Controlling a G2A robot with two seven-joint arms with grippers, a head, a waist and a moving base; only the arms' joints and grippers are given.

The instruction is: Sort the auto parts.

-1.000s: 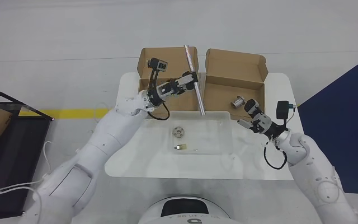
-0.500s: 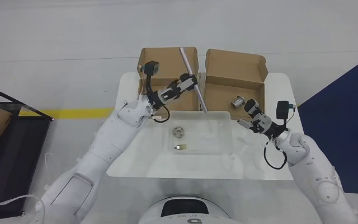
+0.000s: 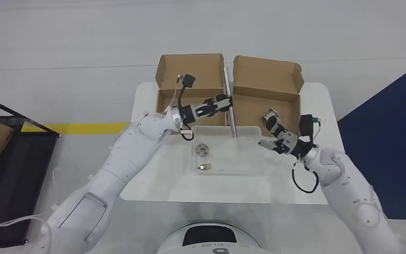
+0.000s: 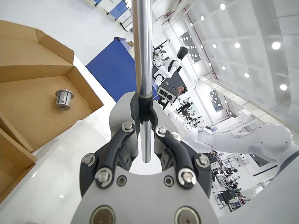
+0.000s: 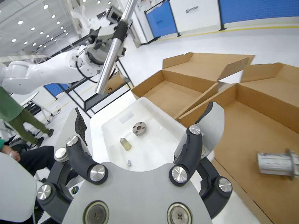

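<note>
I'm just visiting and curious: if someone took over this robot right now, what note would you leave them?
Left gripper: jaws shut on the metal rod, held aloft by the gap between the left box and the right box.
Right gripper: jaws open, empty, by the tray, at its end nearest the right box.
Done: one flanged cylinder lies in the right box.
To do: box the rod; then the disc, small cylinder and bolt in the tray.

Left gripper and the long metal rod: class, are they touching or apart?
Touching. In the left wrist view the left gripper has both pads pressed on the metal rod, no gap.
</note>
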